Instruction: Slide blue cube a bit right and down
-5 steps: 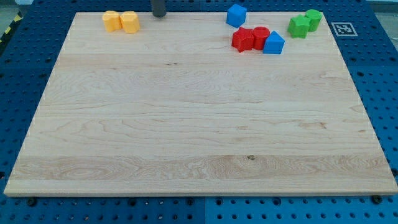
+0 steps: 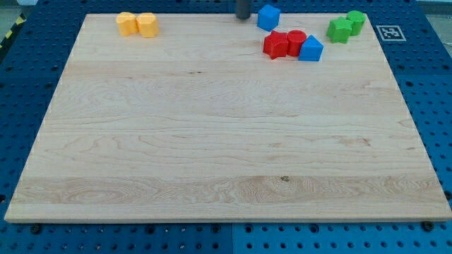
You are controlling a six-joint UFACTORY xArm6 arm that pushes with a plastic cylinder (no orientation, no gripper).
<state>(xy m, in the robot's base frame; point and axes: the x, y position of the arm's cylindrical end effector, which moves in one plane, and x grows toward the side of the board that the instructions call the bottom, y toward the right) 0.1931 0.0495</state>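
One blue cube (image 2: 268, 16) concerns me, and it sits at the view's top edge of the wooden board (image 2: 212, 141), right of centre. Just below and to its right lie two red blocks (image 2: 284, 44), their shapes hard to make out, touching each other, with a blue block with a peaked top (image 2: 310, 49) pressed against the right-hand red one. Further right, near the board's corner, are two green blocks (image 2: 346, 27), close together. Well apart, at the top left, sit two yellow blocks (image 2: 137, 24), side by side.

My tip (image 2: 242, 17) is just beside the cube, on its left, with a narrow gap between them; I carry no pincer, only a bare rod, so nothing opens or closes.

To send the cube right and down, I judge I should contact its upper-left side, which means placing the tip a little higher than it is now, if the board's edge allows. A short, slow push should do. The risk is the red pair: too long a stroke would drive the cube into them and disturb the cluster.
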